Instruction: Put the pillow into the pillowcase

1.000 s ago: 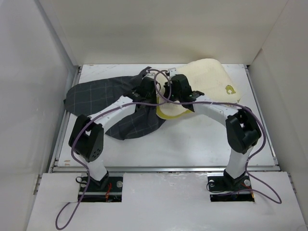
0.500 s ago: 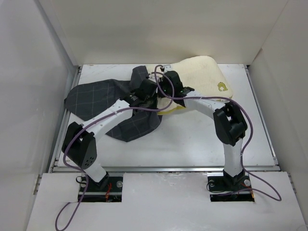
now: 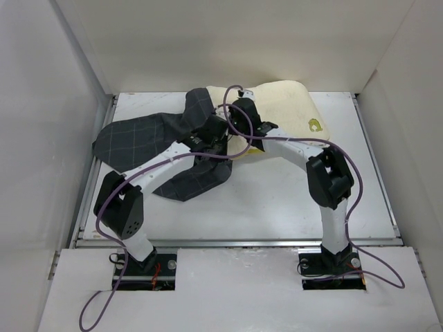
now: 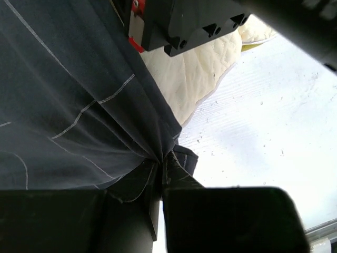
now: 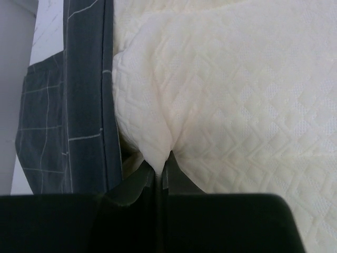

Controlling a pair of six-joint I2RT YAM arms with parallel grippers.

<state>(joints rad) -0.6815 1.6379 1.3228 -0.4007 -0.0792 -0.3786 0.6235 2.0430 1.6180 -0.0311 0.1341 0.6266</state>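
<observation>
The cream quilted pillow [image 3: 284, 107] lies at the back right of the table, its left end under the lifted edge of the dark grid-patterned pillowcase [image 3: 142, 138]. My left gripper [image 3: 216, 131] is shut on a gathered fold of the pillowcase [image 4: 79, 100], holding its edge up beside the pillow [image 4: 184, 79]. My right gripper [image 3: 240, 119] is shut on a pinch of the pillow [image 5: 221, 89], with the pillowcase [image 5: 79, 105] hanging just to its left. A yellow mark [image 3: 315, 125] shows near the pillow's right corner.
White enclosure walls [image 3: 41, 104] stand on the left, back and right. The table's metal front rail [image 3: 235, 242] runs across near the arm bases. Purple cables [image 3: 239, 142] loop over both arms near the grippers.
The right gripper has moved slightly toward the back of the table. The pillow has shifted left and back, and the pillowcase edge has risen over its left end.
</observation>
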